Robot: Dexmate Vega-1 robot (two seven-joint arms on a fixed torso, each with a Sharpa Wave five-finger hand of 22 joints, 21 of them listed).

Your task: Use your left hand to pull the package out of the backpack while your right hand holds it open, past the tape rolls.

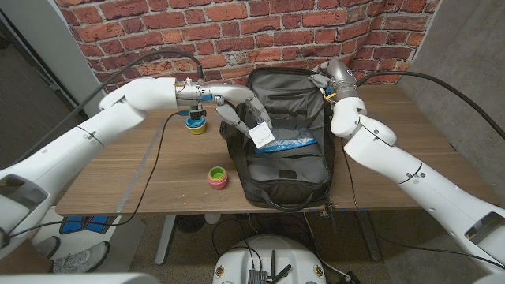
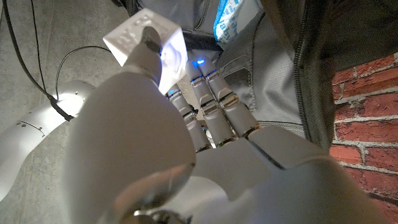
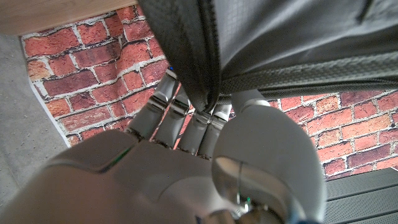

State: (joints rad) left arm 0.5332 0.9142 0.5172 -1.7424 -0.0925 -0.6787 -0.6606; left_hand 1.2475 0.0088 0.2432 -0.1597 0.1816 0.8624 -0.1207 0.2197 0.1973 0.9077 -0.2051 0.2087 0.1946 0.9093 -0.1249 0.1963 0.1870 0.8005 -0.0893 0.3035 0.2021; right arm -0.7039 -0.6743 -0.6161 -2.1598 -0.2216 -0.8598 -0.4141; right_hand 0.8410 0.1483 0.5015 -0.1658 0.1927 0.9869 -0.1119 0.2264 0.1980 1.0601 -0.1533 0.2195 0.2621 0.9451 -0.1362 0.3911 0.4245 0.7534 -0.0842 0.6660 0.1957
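A black backpack (image 1: 288, 142) lies open on the wooden worktop (image 1: 150, 177), its far flap raised toward the brick wall. The left hand (image 1: 237, 110) reaches in from the left over the bag's left rim, and its fingers (image 1: 251, 118) pinch a small white package (image 1: 260, 134) that hangs just below them, above the open compartment. In the left wrist view the thumb presses on the white package (image 2: 146, 43), which sits at the fingertips with the grey lining beyond it. A blue-and-white pouch (image 1: 288, 145) lies inside the bag, just right of the held package. The right hand (image 1: 330, 79) is at the far right corner of the bag; in the right wrist view its fingers (image 3: 186, 121) are closed on the zippered edge of the flap (image 3: 214, 81), thumb on one side and the others behind. Two tape rolls stand on the worktop left of the bag: a yellow-and-blue roll (image 1: 196, 122) far, under the left wrist, and a pink-and-green roll (image 1: 218, 177) nearer, close to the bag's side.
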